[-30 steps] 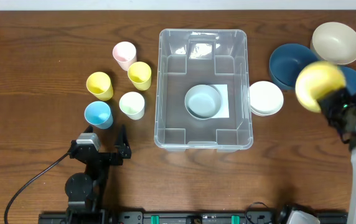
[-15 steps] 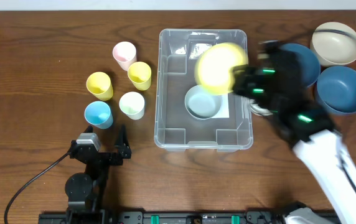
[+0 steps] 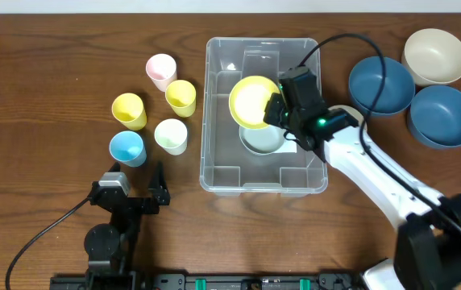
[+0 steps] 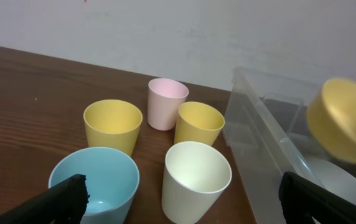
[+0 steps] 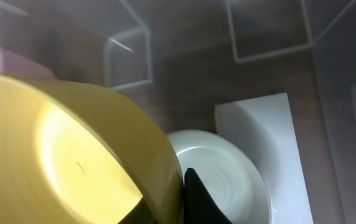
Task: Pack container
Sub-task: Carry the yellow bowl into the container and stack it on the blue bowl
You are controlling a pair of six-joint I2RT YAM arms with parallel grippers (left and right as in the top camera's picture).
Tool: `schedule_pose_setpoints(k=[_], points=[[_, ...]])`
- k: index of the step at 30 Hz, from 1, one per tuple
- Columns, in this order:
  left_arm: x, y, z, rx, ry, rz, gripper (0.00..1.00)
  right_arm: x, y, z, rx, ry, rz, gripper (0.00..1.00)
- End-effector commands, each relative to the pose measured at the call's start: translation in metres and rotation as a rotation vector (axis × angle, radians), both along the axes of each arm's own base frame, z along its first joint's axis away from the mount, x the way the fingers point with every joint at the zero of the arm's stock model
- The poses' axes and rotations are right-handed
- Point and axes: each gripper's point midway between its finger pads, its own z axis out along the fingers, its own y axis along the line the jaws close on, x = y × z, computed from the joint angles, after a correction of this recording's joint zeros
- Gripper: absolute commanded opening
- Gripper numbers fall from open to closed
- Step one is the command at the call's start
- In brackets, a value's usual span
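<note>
The container [image 3: 212, 121] is a large clear bin in mid-table with a white label [image 3: 292, 138] on its base. A pale green bowl [image 3: 264, 142] sits inside it on the label. My right gripper [image 3: 277, 109] is shut on the rim of a yellow bowl [image 3: 252, 101] and holds it tilted over the bin, just above the pale bowl. In the right wrist view the yellow bowl [image 5: 72, 149] fills the left, with the pale bowl [image 5: 228, 177] below my right gripper [image 5: 179, 186]. My left gripper [image 3: 137, 184] is open and empty, left of the bin.
Several cups stand left of the bin: pink [image 3: 161, 71], two yellow [image 3: 180, 97] [image 3: 129, 111], cream [image 3: 171, 135] and blue [image 3: 126, 148]. Two blue bowls [image 3: 381, 84] [image 3: 443, 115] and a cream bowl [image 3: 435, 55] sit at the right.
My right arm has carried the yellow bowl left from the table's right side to over the bin, and lowered it toward the pale bowl. The left arm has not moved.
</note>
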Motion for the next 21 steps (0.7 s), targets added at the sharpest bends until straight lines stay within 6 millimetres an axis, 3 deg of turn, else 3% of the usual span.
schedule_pose_setpoints(k=[1,6,15,18,19,21], points=[[0.001,0.002,-0.017,0.017,0.036,0.006,0.98,0.003,-0.002,-0.014,-0.025,0.019,-0.026,0.1],[0.001,0.002,-0.017,0.017,0.036,0.006,0.98,0.004,-0.008,-0.033,-0.068,0.05,-0.044,0.11],[0.001,0.002,-0.017,0.017,0.036,0.006,0.98,0.002,-0.014,-0.037,-0.079,0.07,-0.054,0.18],[0.001,0.002,-0.017,0.017,0.036,0.006,0.98,0.0,-0.016,-0.039,-0.086,0.084,-0.054,0.24],[0.001,0.002,-0.017,0.017,0.036,0.006,0.98,-0.001,-0.016,-0.04,-0.089,0.088,-0.054,0.37],[0.001,0.002,-0.017,0.017,0.036,0.006,0.98,-0.002,-0.016,-0.041,-0.091,0.093,-0.054,0.33]])
